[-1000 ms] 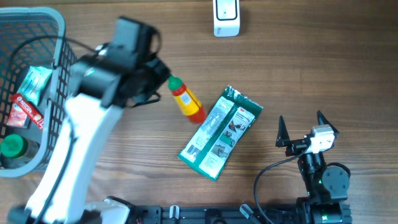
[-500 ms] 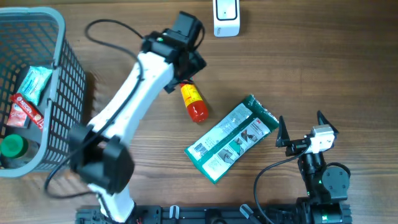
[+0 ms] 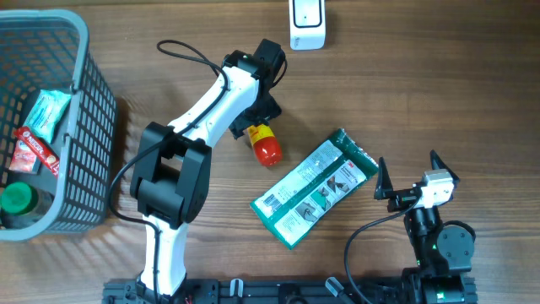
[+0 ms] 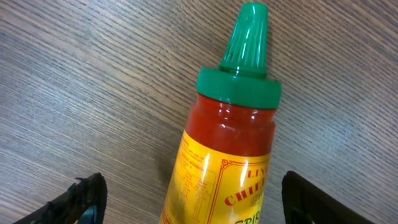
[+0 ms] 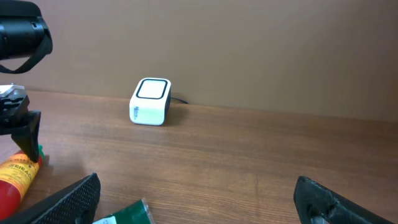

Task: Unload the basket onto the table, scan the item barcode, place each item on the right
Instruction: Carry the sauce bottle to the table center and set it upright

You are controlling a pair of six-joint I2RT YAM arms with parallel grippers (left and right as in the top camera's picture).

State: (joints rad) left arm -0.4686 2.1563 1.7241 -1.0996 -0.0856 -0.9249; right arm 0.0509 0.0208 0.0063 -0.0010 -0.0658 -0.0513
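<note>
A chilli sauce bottle [image 4: 231, 143] with a green cap and a yellow label lies on the wooden table, its red end [image 3: 267, 149] showing past the left arm. My left gripper [image 3: 256, 127] stands over it, open, with a black finger on each side of the bottle [image 4: 83, 198] and a gap to both. A green packet [image 3: 314, 187] with a white barcode patch lies to the right of the bottle. The white scanner [image 3: 307, 23] stands at the far edge. Near the front right, my right gripper [image 3: 408, 164] is open and holds nothing.
A grey wire basket [image 3: 91, 101] at the left holds snack packets and a green-capped bottle. In the right wrist view the scanner [image 5: 150, 101] stands against the back wall, with the sauce bottle [image 5: 15, 182] and the left gripper at the far left.
The left arm swung from beside the basket to the right, over the sauce bottle, and its jaws opened wider. The green packet shifted right and turned. The right arm stayed still.
</note>
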